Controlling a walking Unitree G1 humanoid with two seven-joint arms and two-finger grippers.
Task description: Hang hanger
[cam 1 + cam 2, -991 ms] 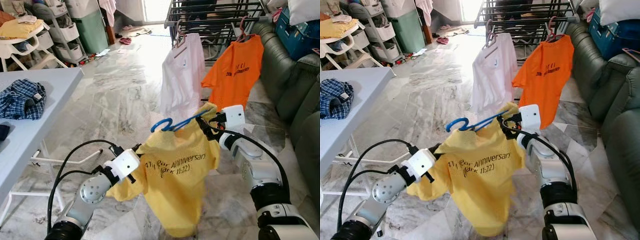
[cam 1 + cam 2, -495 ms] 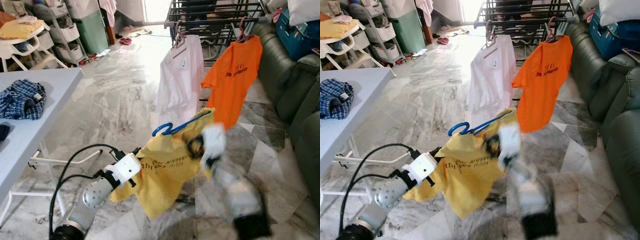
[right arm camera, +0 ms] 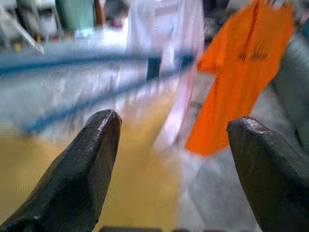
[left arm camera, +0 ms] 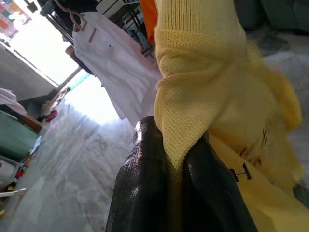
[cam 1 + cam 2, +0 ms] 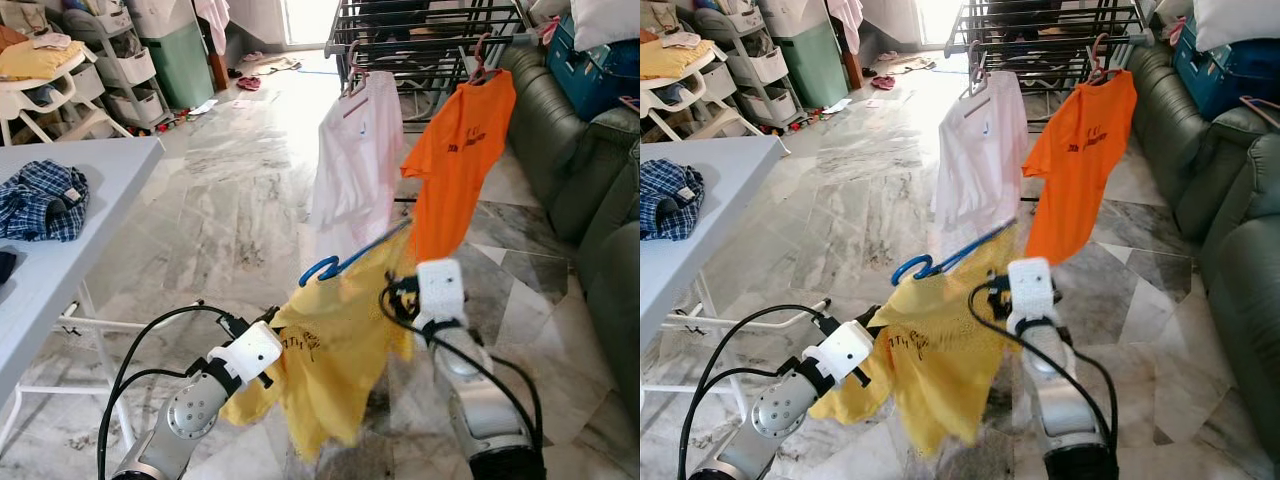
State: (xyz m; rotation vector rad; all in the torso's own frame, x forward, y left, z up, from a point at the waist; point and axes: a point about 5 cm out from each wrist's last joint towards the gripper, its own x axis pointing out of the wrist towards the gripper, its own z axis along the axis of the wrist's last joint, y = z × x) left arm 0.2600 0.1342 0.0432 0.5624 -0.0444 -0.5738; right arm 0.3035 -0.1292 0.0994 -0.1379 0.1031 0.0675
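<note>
Fingers (image 4: 145, 188) of the left gripper (image 4: 178, 193) pinched a fold of the yellow T-shirt (image 5: 335, 360) between them, low at about 7 o'clock in the head views. Fingers (image 3: 82, 169) of the right gripper (image 3: 174, 164) stood wide apart with nothing between them, close beside the shirt's right edge at about 5 o'clock.

That shirt hung on a blue hanger (image 5: 345, 258) in mid-air between the two arms. Its long axis ran on a slant, rising from the hook at the robot's left toward 1 o'clock, and the hook end pointed left and curled downward. Cloth drooped below it in a bunched fold.

At 9 o'clock a grey surface (image 5: 95, 215) carried a blue checked garment (image 5: 42, 198). Farther off, between 12 and 1 o'clock, a white shirt (image 5: 358, 150) and an orange T-shirt (image 5: 458, 155) hung from a dark drying rack (image 5: 430, 40). A green sofa (image 5: 590, 170) stood at 3 o'clock.
</note>
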